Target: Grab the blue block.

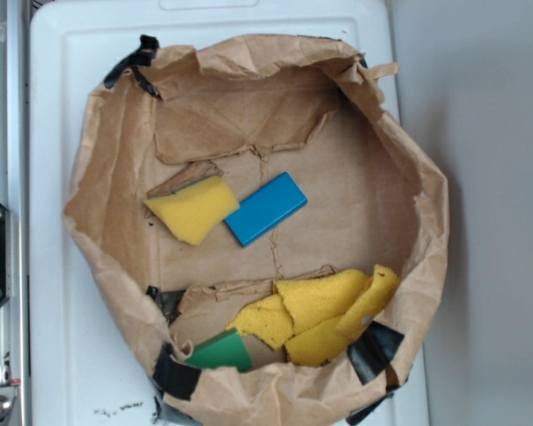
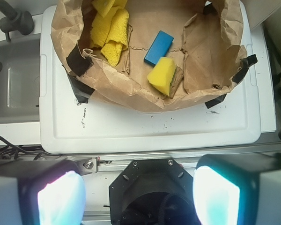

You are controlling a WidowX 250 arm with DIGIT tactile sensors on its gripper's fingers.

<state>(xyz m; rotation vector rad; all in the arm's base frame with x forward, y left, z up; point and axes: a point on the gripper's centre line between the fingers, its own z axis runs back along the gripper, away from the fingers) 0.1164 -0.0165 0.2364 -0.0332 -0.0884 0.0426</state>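
The blue block (image 1: 266, 209) (image 2: 158, 47) lies flat on the brown paper inside the torn paper bag (image 1: 115, 133), just right of a yellow sponge piece (image 1: 193, 209) (image 2: 162, 75). A green wedge (image 1: 220, 352) sits at the bag's near rim. In the wrist view my gripper (image 2: 138, 192) is open, its two pale fingertips wide apart with nothing between them, well back from the bag over the robot base. The exterior view does not show the gripper.
One yellow sponge and a crumpled yellow cloth lie in the bag. The bag rests on a white plastic lid (image 1: 71, 89) (image 2: 154, 126), fixed with black tape (image 2: 77, 61). A sink (image 2: 14, 84) with a dark tap is to the left in the wrist view.
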